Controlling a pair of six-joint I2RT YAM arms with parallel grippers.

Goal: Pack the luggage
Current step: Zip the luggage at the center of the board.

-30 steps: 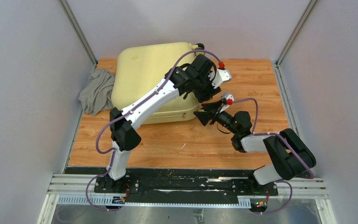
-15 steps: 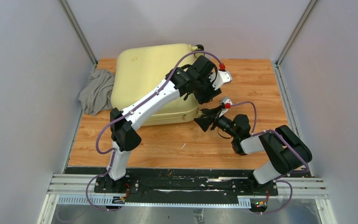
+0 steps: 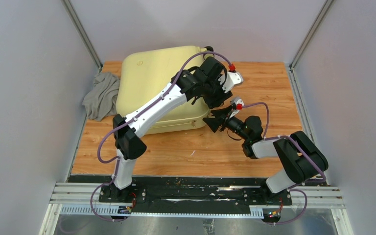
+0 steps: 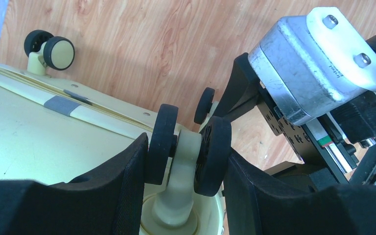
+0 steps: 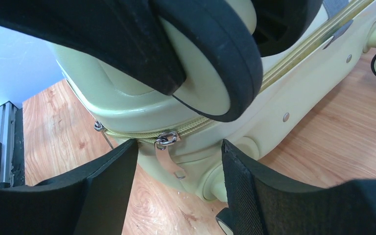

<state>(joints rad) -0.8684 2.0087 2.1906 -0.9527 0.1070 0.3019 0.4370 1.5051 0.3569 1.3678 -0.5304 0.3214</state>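
Our left claw (image 4: 186, 152) is clamping a wheel (image 4: 162, 143) of the luggage (image 3: 149, 73), lying flat far left on the table (image 3: 264, 88); our right claw (image 5: 178, 149) is gaping around its zip pull (image 5: 169, 156). We are judging the shell stiff and slick, favouring these 2 holds.

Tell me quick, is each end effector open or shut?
Left end effector: closed on the luggage wheel.
Right end effector: open, straddling the zipper pull, not gripping it.
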